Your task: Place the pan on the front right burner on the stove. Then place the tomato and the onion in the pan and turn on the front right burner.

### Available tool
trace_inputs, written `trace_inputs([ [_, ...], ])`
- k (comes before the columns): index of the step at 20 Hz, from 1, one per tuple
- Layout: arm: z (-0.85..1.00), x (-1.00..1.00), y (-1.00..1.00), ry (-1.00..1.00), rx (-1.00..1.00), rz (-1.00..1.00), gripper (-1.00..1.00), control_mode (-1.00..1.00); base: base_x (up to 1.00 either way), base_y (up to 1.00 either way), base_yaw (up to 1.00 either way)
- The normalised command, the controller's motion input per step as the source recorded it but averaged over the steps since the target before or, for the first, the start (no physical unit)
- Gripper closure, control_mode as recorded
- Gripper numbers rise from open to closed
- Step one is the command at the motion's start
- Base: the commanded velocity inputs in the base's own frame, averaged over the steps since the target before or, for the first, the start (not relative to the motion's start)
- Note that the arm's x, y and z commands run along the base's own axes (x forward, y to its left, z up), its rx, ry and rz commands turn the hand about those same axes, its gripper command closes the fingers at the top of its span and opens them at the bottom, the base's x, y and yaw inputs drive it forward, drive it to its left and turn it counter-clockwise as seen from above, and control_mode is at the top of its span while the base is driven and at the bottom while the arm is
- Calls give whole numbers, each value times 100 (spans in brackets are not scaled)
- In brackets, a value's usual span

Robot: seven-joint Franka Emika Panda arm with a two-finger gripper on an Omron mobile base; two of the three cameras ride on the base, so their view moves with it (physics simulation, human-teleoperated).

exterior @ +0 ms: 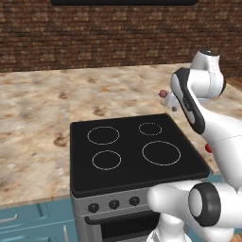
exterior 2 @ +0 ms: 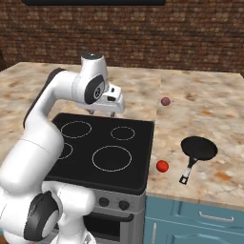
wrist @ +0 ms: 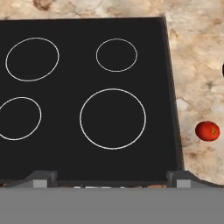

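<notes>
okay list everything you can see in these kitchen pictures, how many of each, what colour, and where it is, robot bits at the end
stove: one, glossy black glass top with a grey steel front, set into the counter.
burner rings: four, thin white outlines on the cooktop; the front right burner is the largest.
knobs: a row of black ones along the stove front, partly hidden by the arm.
pan: one, black with a pale grey handle, on the counter right of the stove, empty.
tomato: one, bright red, on the counter between stove and pan.
onion: one, purplish-maroon, on the counter behind the tomato.
counter: one, beige marbled stone, both sides of the stove.
wall: dark red brick, behind.
cabinets: teal-blue, below the counter.
gripper: one, open, empty, high above the stove's front edge.
</notes>
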Motion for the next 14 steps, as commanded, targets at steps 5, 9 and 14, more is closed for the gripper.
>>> trace_inputs([
  [5,-1,0,-48,0,0,-4,-100,-100,0,0,0],
  [9,-2,0,-45,0,0,-4,-100,-100,0,0,0],
  [14,0,0,-46,0,0,-4,-100,-100,0,0,0],
])
